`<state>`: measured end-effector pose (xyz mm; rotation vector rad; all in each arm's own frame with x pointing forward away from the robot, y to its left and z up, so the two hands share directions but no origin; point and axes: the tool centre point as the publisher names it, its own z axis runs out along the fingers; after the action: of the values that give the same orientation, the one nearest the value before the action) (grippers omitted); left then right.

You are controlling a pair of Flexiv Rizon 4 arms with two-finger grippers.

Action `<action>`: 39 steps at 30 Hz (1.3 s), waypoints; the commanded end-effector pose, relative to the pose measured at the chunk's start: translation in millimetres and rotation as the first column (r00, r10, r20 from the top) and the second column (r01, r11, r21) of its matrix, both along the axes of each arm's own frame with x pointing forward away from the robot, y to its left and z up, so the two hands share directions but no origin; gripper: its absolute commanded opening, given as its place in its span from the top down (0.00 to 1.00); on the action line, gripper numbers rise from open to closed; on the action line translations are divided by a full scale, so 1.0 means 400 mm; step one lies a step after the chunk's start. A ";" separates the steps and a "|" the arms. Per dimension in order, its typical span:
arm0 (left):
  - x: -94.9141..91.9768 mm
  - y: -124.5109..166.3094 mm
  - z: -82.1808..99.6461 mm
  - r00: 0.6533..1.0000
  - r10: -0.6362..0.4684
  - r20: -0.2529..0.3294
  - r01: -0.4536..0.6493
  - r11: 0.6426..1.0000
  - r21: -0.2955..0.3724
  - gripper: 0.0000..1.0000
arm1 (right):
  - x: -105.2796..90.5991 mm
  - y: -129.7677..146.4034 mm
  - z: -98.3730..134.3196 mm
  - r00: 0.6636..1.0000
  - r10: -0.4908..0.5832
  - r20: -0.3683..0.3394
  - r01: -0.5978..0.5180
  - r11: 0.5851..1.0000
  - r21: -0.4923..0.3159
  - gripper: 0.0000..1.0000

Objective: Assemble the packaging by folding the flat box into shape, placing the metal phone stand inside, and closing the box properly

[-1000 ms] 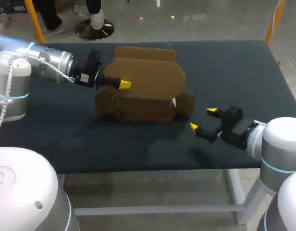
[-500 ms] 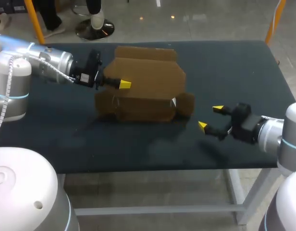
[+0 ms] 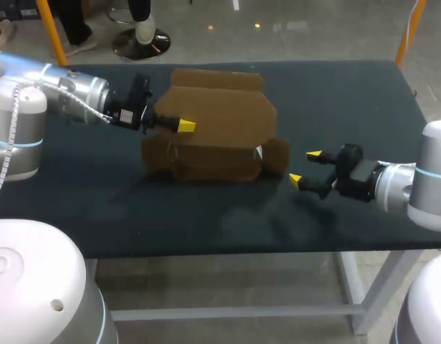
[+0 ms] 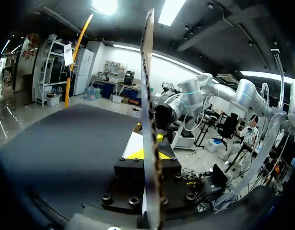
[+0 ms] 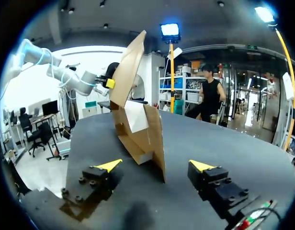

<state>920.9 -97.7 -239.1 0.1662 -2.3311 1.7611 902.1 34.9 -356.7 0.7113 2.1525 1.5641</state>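
Left end effector (image 3: 183,126) is seen clamped on a raised panel of the box (image 3: 220,122), left of mid-surface (image 3: 349,100). The box, brown cardboard, is partly folded and sits at the dark surface's middle, toward the far edge. Right end effector (image 3: 305,166) is held released, fingers spread, just beside the box's right flap, apart from it, nearer the front edge.

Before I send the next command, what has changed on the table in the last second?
The right gripper backed away a little from the box, then came back toward the side flap nearest it, ending slightly farther across the table. Its fingers were open and empty throughout. The left gripper stayed clamped on the box's upper panel, and the box did not shift.
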 end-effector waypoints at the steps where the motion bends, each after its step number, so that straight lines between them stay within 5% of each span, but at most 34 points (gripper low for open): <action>1: 0.000 0.001 -0.007 1.000 -0.001 -0.001 0.001 1.000 0.003 1.00 | 0.020 0.012 -0.008 1.000 0.015 -0.006 -0.015 1.000 -0.002 0.12; 14: 0.000 0.001 -0.007 1.000 -0.001 -0.001 0.001 1.000 0.003 1.00 | 0.055 0.034 -0.031 0.999 0.052 -0.011 -0.052 0.999 0.007 0.14; 21: 0.000 0.001 -0.007 1.000 -0.001 -0.001 0.001 1.000 0.003 1.00 | 0.071 0.053 -0.034 0.997 0.071 0.003 -0.071 0.997 0.010 0.36; 23: 0.000 0.001 -0.007 1.000 -0.001 -0.001 0.001 1.000 0.003 1.00 | 0.073 0.058 -0.035 0.997 0.073 0.004 -0.074 0.997 0.009 0.51; 36: 0.000 0.001 -0.007 1.000 -0.001 -0.001 0.001 1.000 0.003 1.00 | 0.089 0.086 -0.049 0.996 0.094 -0.009 -0.093 0.996 0.013 0.51; 39: 0.000 0.001 -0.007 1.000 -0.001 -0.001 0.001 1.000 0.003 1.00 | 0.092 0.092 -0.049 0.995 0.095 -0.011 -0.095 0.995 0.014 0.65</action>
<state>920.9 -97.6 -239.2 0.1663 -2.3311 1.7611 936.8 69.4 -374.1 0.6341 2.2210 1.6224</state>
